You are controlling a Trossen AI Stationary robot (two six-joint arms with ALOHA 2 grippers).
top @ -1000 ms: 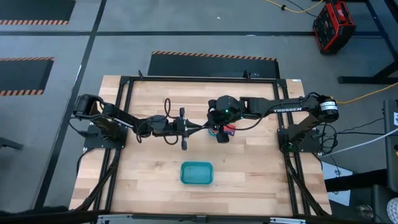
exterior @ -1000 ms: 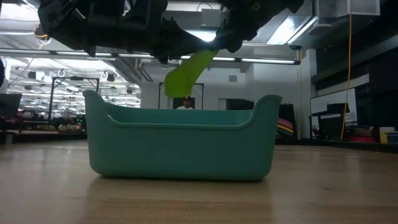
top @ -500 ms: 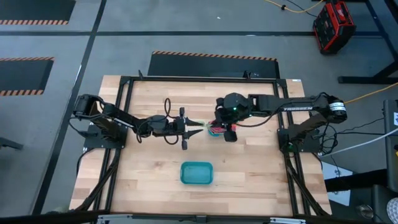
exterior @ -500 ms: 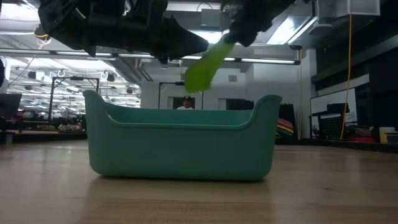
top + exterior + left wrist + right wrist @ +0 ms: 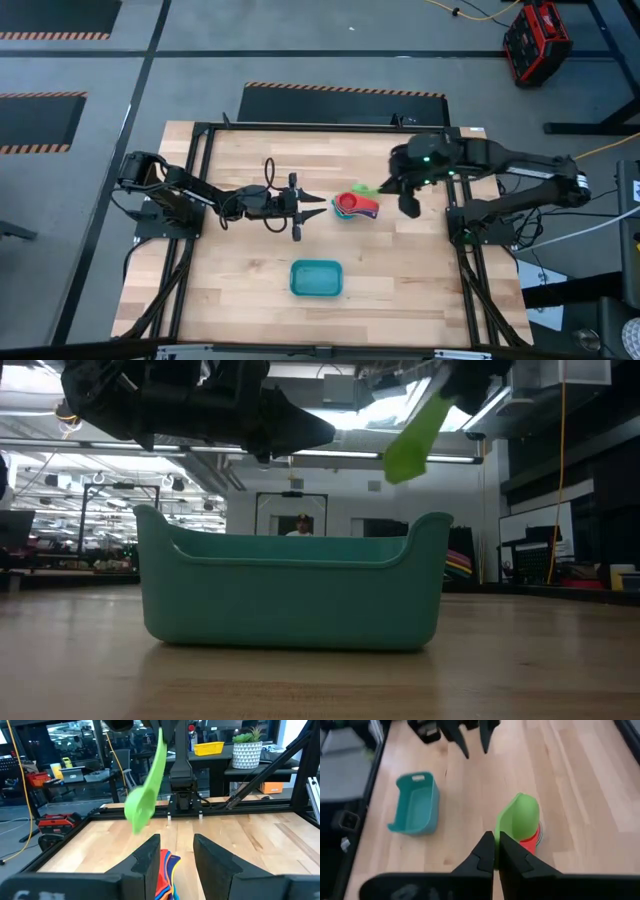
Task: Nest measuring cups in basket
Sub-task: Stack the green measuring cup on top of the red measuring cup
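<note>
A green measuring cup (image 5: 368, 188) is up in the air in my right gripper (image 5: 388, 186), over the table's middle right. It also shows in the left wrist view (image 5: 144, 802) and the low view (image 5: 415, 432). The other cups lie nested in a stack (image 5: 355, 207), red and orange on top, resting on the wood. My left gripper (image 5: 322, 206) is open and level, just left of the stack. The stack (image 5: 165, 867) shows between its fingertips without touching them. The teal basket (image 5: 316, 278) sits near the table's near edge. My right gripper is shut on the green cup's flat handle (image 5: 496, 836), near its free end, pinched between the two fingers. The cup is lifted clear and hangs slanting below the fingers, with its bowl (image 5: 139, 810) lowest and toward the table's left.
The bare wooden table (image 5: 230, 270) lies around the basket, inside a black frame. The basket (image 5: 415, 802) is open side up. My left gripper (image 5: 470, 735) shows beyond the stack in the right wrist view. A person stands far off in the room (image 5: 301, 525).
My right gripper, shut on the green cup, has risen from over the stack and moved toward the table's right edge. The green cup has been let go by my left gripper and is lifted clear. The stack and my left arm have stayed where they were.
</note>
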